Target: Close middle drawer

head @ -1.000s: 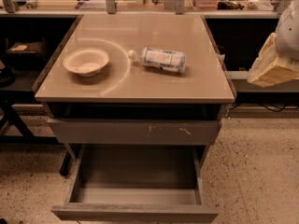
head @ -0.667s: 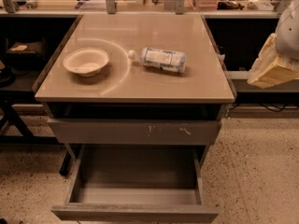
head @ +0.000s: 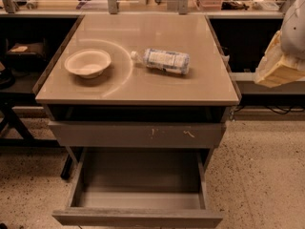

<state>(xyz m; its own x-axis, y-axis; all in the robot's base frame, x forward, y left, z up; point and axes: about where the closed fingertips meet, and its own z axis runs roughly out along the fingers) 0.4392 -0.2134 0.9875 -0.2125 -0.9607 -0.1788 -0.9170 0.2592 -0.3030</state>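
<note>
surface: tan-topped table (head: 143, 88), center of frame | on it: 1 white bowl (head: 87, 62), upright, left-center | 1 plastic bottle (head: 164, 60) on its side, near the bowl's right, not touching | gripper (head: 279, 66): right edge of frame, off the tabletop

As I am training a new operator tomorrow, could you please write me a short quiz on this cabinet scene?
1. True or false: the bottle stands upright on the tabletop.
2. Relative to the scratched front, the open drawer is: A) above B) below C) level.
3. Where is the gripper?

Key
1. False: the bottle lies on its side, right of the bowl.
2. B: it is pulled far out, with its grey tray showing.
3. At the right edge, away from the open drawer.
</note>
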